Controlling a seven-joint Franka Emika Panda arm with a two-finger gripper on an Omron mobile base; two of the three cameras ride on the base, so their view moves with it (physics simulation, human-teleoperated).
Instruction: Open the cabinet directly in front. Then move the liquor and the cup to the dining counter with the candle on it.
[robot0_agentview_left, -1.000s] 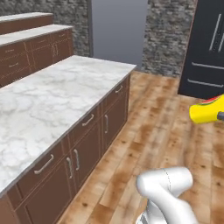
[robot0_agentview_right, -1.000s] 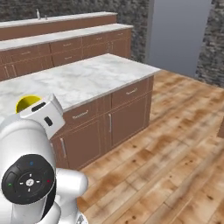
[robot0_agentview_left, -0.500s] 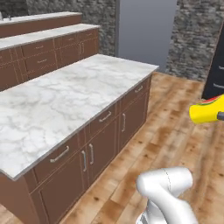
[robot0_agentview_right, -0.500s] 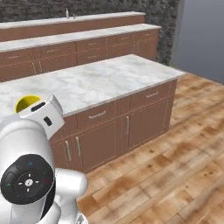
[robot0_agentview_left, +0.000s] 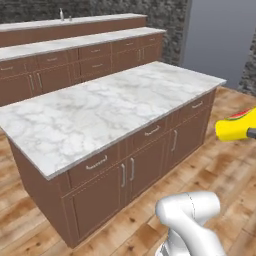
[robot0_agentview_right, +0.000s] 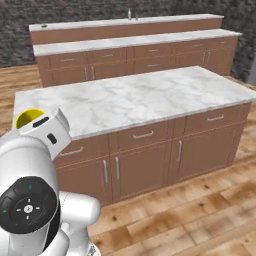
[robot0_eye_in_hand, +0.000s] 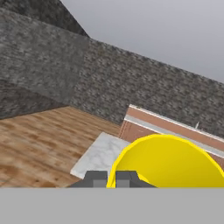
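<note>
Straight ahead of the base stands the marble-topped island (robot0_agentview_left: 100, 110), a white grey-veined slab on brown wood cupboards with silver bar handles, and I use it as my landmark. Beyond the island runs a long brown wooden counter run (robot0_agentview_left: 75, 55) in two tiers with pale tops, backed by a dark stone wall (robot0_agentview_left: 100, 7). Around the island lies warm plank wood flooring (robot0_agentview_left: 220, 165).

On my side of the island, at its right end as the left base view gives it, the yellow tapered cup (robot0_agentview_left: 235, 129) with its red-orange mark hangs in the air off the island's corner, lying roughly on its side. From the right base view the same cup peeks out as a yellow rim beside the white wrist. Looking along the hand, the small dark gripper (robot0_eye_in_hand: 111, 178) is pinched narrow on the cup's rim, one tip on each side of the wall, so I read it as holding the cup.

My judgement: this is the carry step for the cup, with the base travelling. I cannot say from here whether the bottle has already gone over. The dining counter with the candle is not identifiable yet, so the next move calls for driving on until it appears, then lowering the cup upright.
</note>
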